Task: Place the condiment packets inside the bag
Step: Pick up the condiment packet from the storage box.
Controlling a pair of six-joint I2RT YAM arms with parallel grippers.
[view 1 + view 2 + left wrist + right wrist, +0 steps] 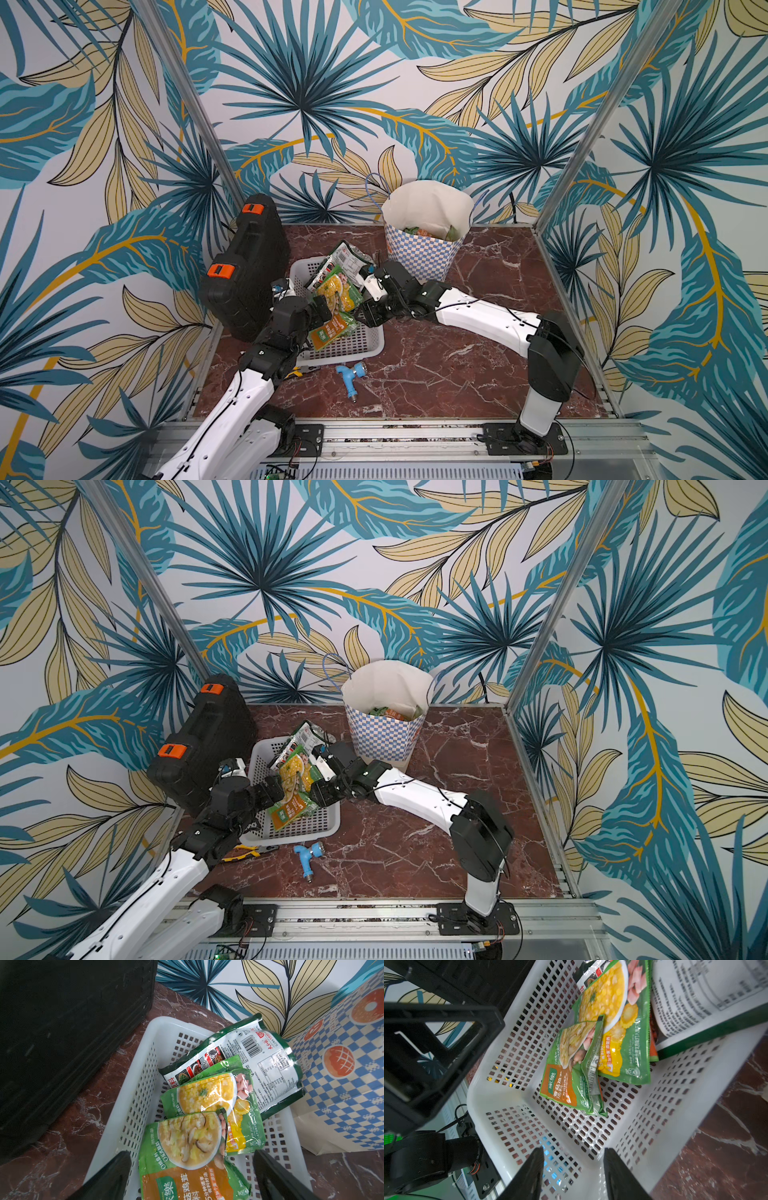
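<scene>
Now we see the left pincer (191,1153) and right pincer (574,1149) spread apart over the basket (176,1024) of condiment packets (199,1140).

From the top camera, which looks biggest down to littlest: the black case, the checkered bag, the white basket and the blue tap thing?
1. black case, biggest.
2. bag and white basket look about alike; the basket is partly covered, so I won't rank them.
3. blue tap fitting, clearly smallest.
</scene>
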